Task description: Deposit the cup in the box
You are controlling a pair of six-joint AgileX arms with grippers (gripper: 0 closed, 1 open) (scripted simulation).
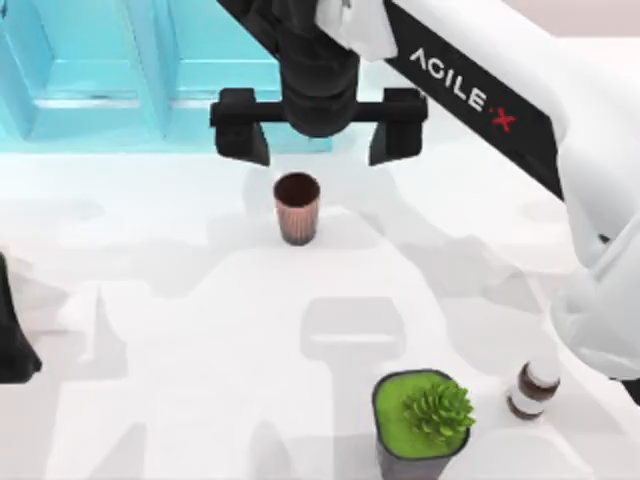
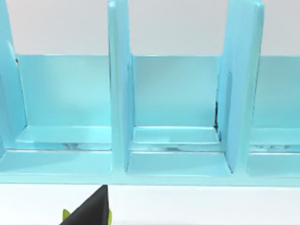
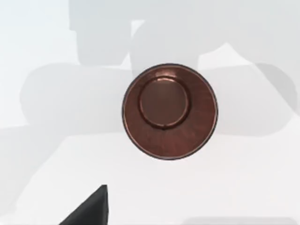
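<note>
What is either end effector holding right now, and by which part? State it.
Nothing is held. The right end effector hangs open above the cup, which stands alone on the table.

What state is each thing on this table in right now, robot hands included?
cup: upright on the table, empty, not held.
box: open, visible compartments empty.
right hand: open, above the table between the box and the cup, holding nothing.
left arm: parked at the table's left edge.
potted plant: upright near the front edge.
small bottle: upright, capped, right of the plant.
</note>
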